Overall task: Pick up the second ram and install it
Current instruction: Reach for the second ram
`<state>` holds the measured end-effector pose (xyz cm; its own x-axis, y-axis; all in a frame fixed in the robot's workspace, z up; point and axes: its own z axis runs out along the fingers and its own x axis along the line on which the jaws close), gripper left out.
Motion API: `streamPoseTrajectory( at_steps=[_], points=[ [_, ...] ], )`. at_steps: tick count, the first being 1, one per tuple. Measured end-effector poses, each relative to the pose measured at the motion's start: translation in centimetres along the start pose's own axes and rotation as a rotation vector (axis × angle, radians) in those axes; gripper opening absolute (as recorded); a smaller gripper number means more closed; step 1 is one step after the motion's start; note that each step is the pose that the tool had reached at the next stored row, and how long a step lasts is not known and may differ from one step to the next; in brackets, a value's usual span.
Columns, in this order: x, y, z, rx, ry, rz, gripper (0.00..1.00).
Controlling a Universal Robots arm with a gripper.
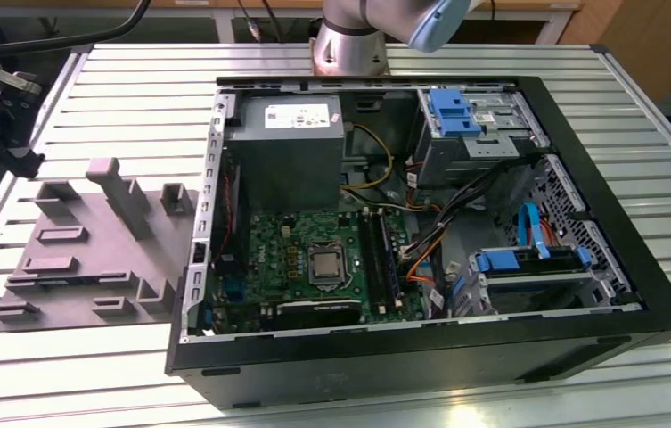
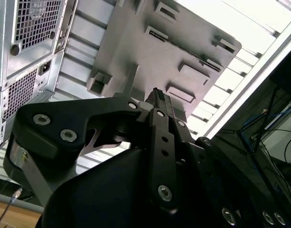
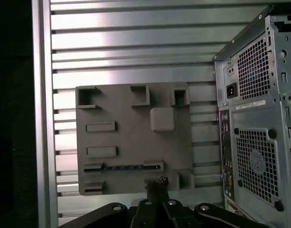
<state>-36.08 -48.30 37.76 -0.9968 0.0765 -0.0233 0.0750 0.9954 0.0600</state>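
Observation:
The second ram (image 3: 121,167) is a thin dark stick standing on edge in a slot of the pale grey tray (image 3: 131,137), between two end blocks. My gripper (image 3: 160,182) hangs above the tray's edge close to one end of that slot. Its fingers are shut together with nothing between them, and the same closed gripper (image 2: 157,96) appears in the second wrist view over the tray (image 2: 193,38). In the exterior view the tray (image 1: 74,267) lies to the left of the open computer case (image 1: 620,294), whose motherboard (image 1: 293,241) carries long memory slots (image 1: 380,257).
The case's rear panel (image 3: 259,118) stands close beside the tray. Inside are a power supply (image 1: 285,143), a silver processor (image 1: 325,263), cables and blue drive bays (image 1: 526,259). The arm's base (image 1: 353,40) sits behind the case. The slatted metal table (image 1: 110,374) ends past the tray.

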Motion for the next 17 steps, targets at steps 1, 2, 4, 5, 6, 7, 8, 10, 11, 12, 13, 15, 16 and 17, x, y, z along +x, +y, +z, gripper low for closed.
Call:
streamPoseTrajectory(
  at_steps=[1,2,4,5,6,7,8,10,11,12,13,15,16,17],
  points=[
    [0.01,-0.05,0.00,-0.0003,0.0000,0.000,0.11],
    [0.02,-0.10,0.00,-0.0006,0.0001,0.000,0.11],
    [0.05,-0.20,-0.01,-0.0012,0.0001,0.000,0.11],
    [0.06,-0.25,-0.01,-0.0014,0.0001,0.000,0.11],
    [0.08,-0.29,-0.01,-0.0016,0.0001,0.000,0.11],
    [0.10,-0.34,-0.01,-0.0019,0.0001,0.000,0.11],
    [0.11,-0.38,-0.02,-0.0021,0.0002,0.000,0.11],
    [0.15,-0.46,-0.01,-0.0026,0.0002,0.000,0.11],
    [0.16,-0.50,-0.01,-0.0028,0.0002,0.000,0.11],
    [0.18,-0.55,-0.02,-0.0030,0.0003,0.000,0.11],
    [0.20,-0.60,-0.01,-0.0034,0.0003,0.000,0.11],
    [0.23,-0.70,-0.01,-0.0040,0.0003,0.000,0.11],
    [0.24,-0.74,-0.01,-0.0043,0.0003,0.000,0.11],
    [0.26,-0.78,-0.01,-0.0046,0.0004,0.000,0.11]
  ],
)
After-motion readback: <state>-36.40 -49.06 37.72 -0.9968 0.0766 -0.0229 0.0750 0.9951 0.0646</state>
